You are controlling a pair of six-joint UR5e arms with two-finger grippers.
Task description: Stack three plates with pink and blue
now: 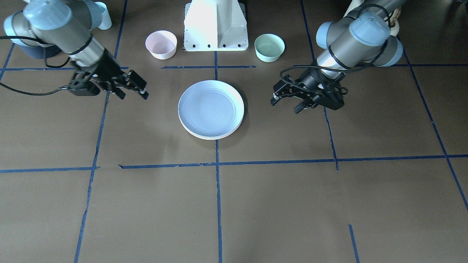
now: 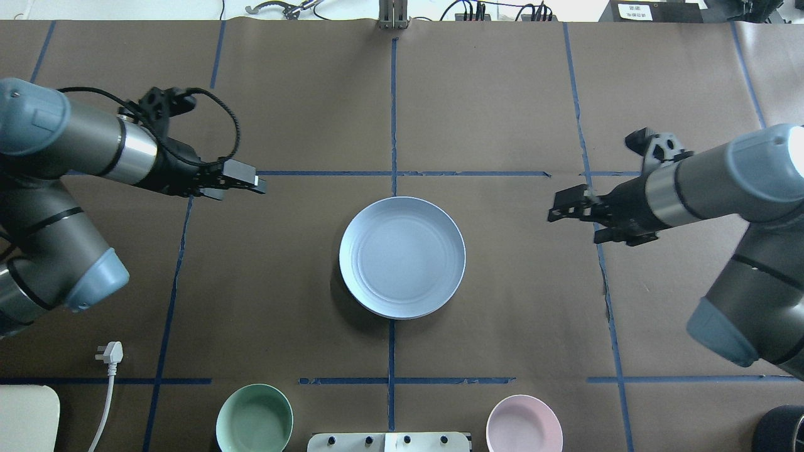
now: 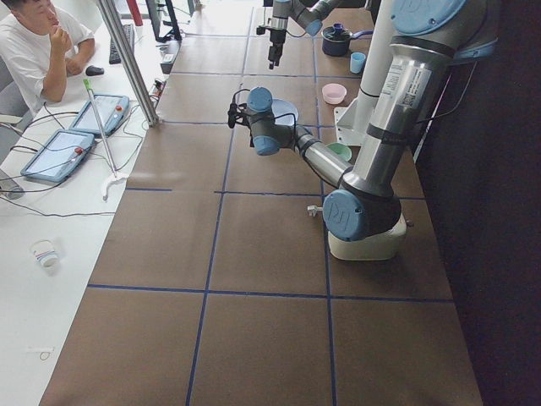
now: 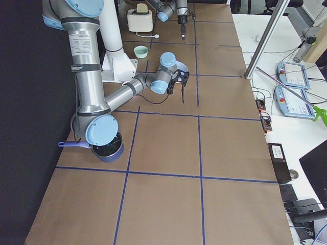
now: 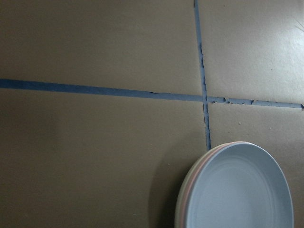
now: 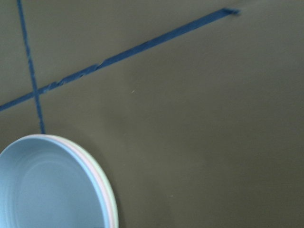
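A stack of plates (image 2: pixel 402 256) sits at the table's middle, with a blue plate (image 1: pixel 211 107) on top. The wrist views show a pink rim (image 5: pixel 183 202) and a pale greenish rim (image 6: pixel 113 204) under the blue one. My left gripper (image 2: pixel 242 188) hovers left of the stack, open and empty; it also shows in the front-facing view (image 1: pixel 286 105). My right gripper (image 2: pixel 575 225) hovers right of the stack, open and empty; it also shows in the front-facing view (image 1: pixel 134 95). Both are well apart from the plates.
A green bowl (image 2: pixel 254 417) and a pink bowl (image 2: pixel 524 424) stand near the robot's base (image 1: pixel 215 25). A white plug and cable (image 2: pixel 110 353) lie at the near left. A dark pot (image 2: pixel 779 428) sits at the near right corner.
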